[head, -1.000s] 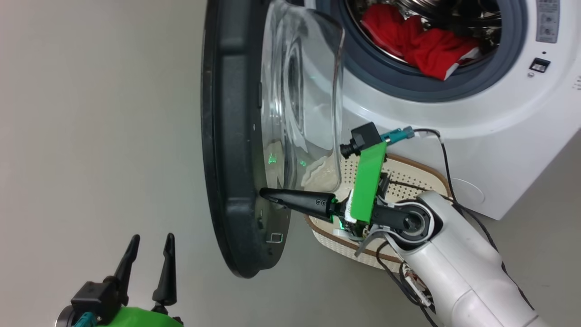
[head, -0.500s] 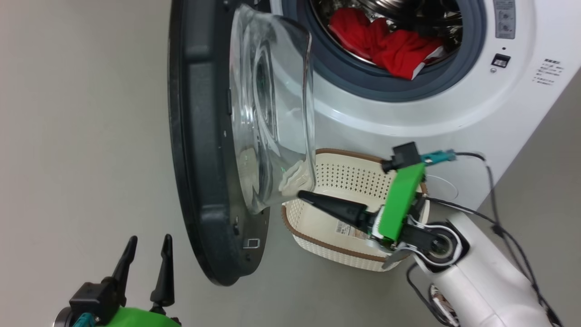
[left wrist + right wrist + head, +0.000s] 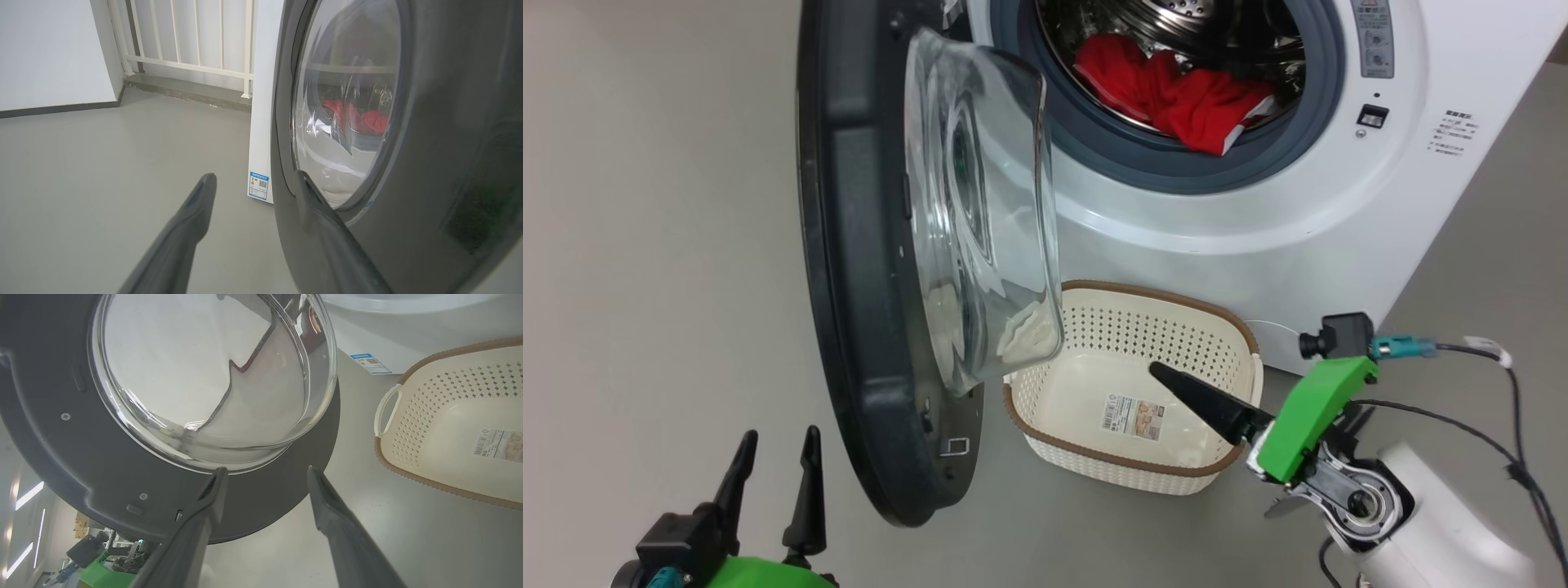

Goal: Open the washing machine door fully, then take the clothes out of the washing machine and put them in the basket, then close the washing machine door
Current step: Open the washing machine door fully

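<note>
Backed off the washing machine door [image 3: 849, 245], the right gripper [image 3: 265, 470] hangs spread by the basket [image 3: 1127, 287] at five o'clock. That door stands wide, baring the clothes [image 3: 1176, 90] inside the washing machine [image 3: 1258, 245] at one o'clock.

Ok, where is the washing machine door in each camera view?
Head view: washing machine door, edge-on, left of centre.
Left wrist view: its outer face, across the right half.
Right wrist view: its inner face, upper left.
Shared landmark: the white washing machine.
</note>
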